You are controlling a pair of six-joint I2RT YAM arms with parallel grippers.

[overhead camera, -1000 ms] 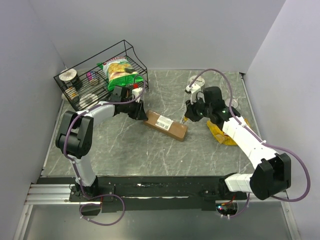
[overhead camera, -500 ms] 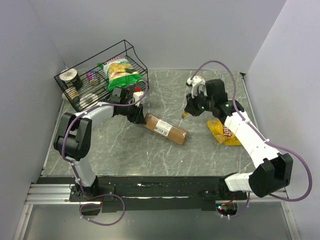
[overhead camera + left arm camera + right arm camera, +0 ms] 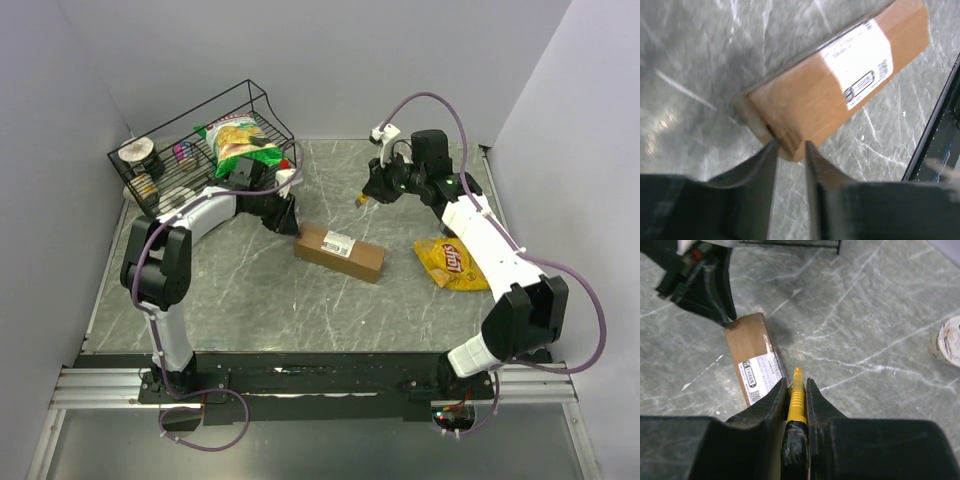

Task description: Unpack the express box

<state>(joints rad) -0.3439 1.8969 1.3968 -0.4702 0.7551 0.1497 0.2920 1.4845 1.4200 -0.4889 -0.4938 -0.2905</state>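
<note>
Right hand [image 3: 796,385] clamps yellow tool [image 3: 796,407] clear of express box [image 3: 339,252]; left hand [image 3: 790,144], narrowly parted, at its end, grip indeterminate.

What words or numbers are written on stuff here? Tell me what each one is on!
White label on the express box: black print, too blurred to read.
Yellow chip bag: red logo, too small to read.
Green bag in the wire basket: too small to read.
</note>
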